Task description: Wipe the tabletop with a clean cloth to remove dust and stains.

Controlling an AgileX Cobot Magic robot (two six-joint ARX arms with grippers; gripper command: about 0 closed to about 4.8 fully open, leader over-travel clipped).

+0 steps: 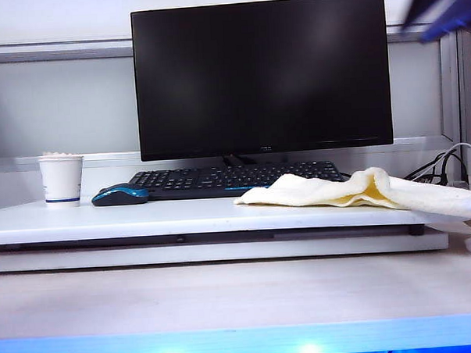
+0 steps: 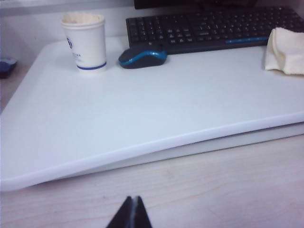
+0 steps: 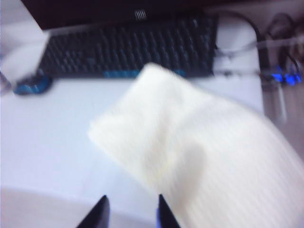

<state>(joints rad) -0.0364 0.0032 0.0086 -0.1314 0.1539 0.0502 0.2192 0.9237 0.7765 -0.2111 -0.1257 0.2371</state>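
Desk station with a dark monitor (image 1: 261, 74) at the rear. The tabletop (image 1: 143, 218), a glossy white board, carries the keyboard (image 1: 234, 177) and, on its right part, the cloth (image 1: 361, 190), rumpled and slack. Judged light, soft and compliant; grip at a raised fold. Right gripper (image 3: 129, 210) hangs above the cloth, jaws apart, empty. Left gripper (image 2: 131, 213) rests closed over the lower desk, holding nothing.

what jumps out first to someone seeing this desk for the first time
The big dark monitor fills the middle, above a black keyboard. A rumpled cream cloth lies on the right of the white tabletop; the right gripper hangs above it, jaws apart. A paper cup and a blue mouse sit left.
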